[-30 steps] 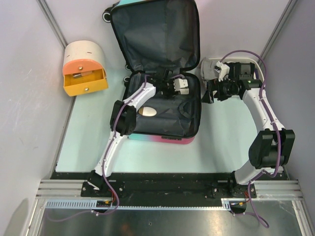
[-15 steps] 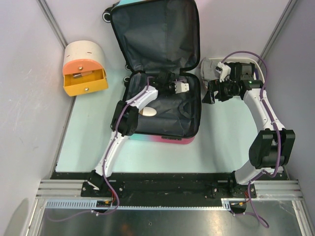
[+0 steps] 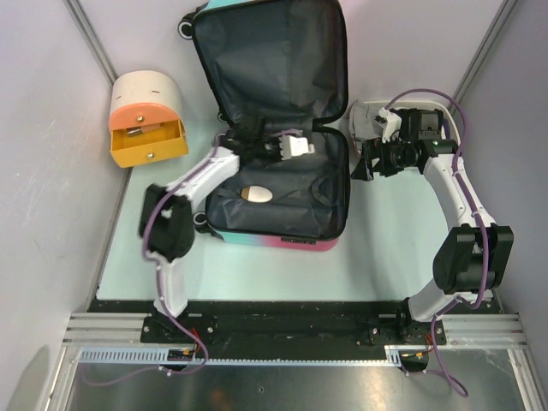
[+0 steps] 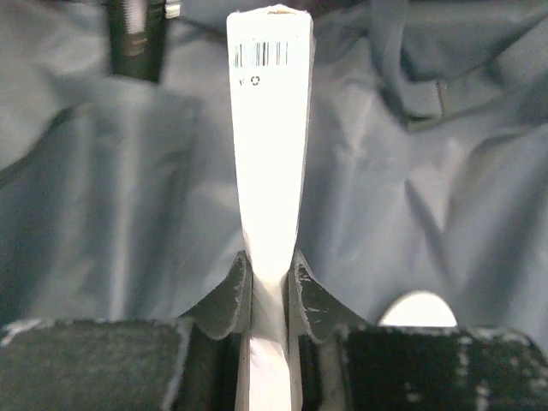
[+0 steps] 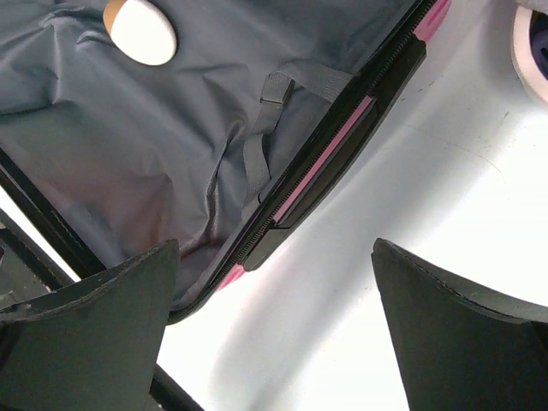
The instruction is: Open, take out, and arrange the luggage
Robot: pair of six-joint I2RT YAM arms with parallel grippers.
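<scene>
The luggage (image 3: 291, 205) lies open on the table, its lid (image 3: 270, 60) tipped back and its dark grey lining showing. My left gripper (image 3: 278, 147) is over the lower half near the hinge. It is shut on a flat white packet (image 3: 297, 146), which carries a barcode in the left wrist view (image 4: 269, 128) and is pinched between the fingers (image 4: 229, 295). A white and tan oval object (image 3: 256, 194) lies on the lining and also shows in the right wrist view (image 5: 141, 30). My right gripper (image 3: 364, 163) is open and empty beside the suitcase's right edge (image 5: 334, 163).
A cream-and-orange drawer box (image 3: 145, 116) stands at the back left with its yellow drawer pulled out. A white basin (image 3: 366, 113) sits behind the right gripper, its rim in the right wrist view (image 5: 531, 43). Grey walls close in both sides.
My left arm's elbow has swung out to the left, and the gripper has carried the white packet a little left over the suitcase. The right arm has barely moved.
</scene>
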